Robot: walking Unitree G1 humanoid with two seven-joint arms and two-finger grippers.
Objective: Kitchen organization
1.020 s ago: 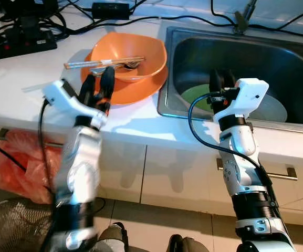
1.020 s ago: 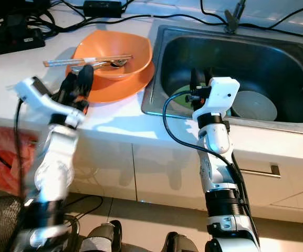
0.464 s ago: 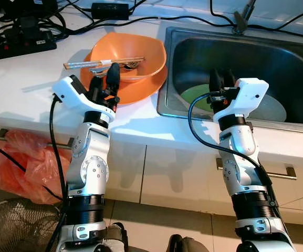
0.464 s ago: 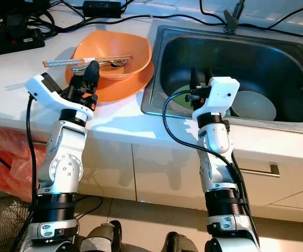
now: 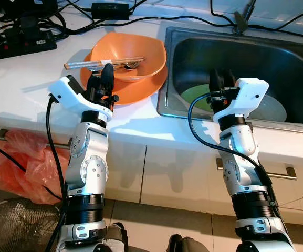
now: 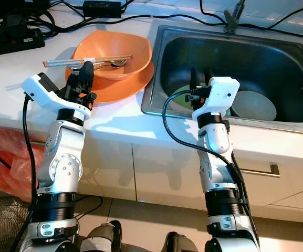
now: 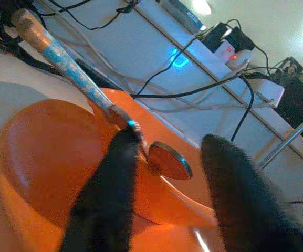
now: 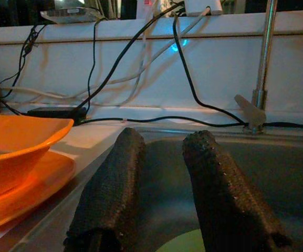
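I have the left gripper (image 5: 103,79) raised over the white counter (image 5: 25,84), its fingers (image 7: 109,194) spread apart and pointing at the near edge of the orange plate (image 5: 135,89). On that plate sits the orange bowl (image 5: 140,52), and across the bowl lie the chopsticks (image 5: 88,63) with a spoon (image 5: 132,65) beside them. From the left wrist, the chopsticks (image 7: 62,63) run just above one finger, and the spoon's round end (image 7: 168,161) sits in the gap between the fingers; I cannot tell whether anything is touched yet.

My right gripper (image 5: 222,80) hangs over the front rim of the steel sink (image 5: 298,58), fingers (image 8: 114,184) parted with nothing between them. Below and behind it in the basin lie a green plate (image 5: 196,97) and a pale dish (image 5: 274,107), partly hidden by the right arm's white wrist housing.

Around the work: a black power strip (image 5: 20,39) and a black adapter (image 5: 111,9) at the back of the counter, with black cables (image 5: 156,20) trailing along the wall toward the faucet base (image 5: 241,21). Those cables run close behind the bowl. Under the counter, white cabinet fronts (image 5: 167,173) with a metal handle (image 5: 285,172), and an orange plastic bag (image 5: 25,163) hanging from a cabinet handle beside my left arm.
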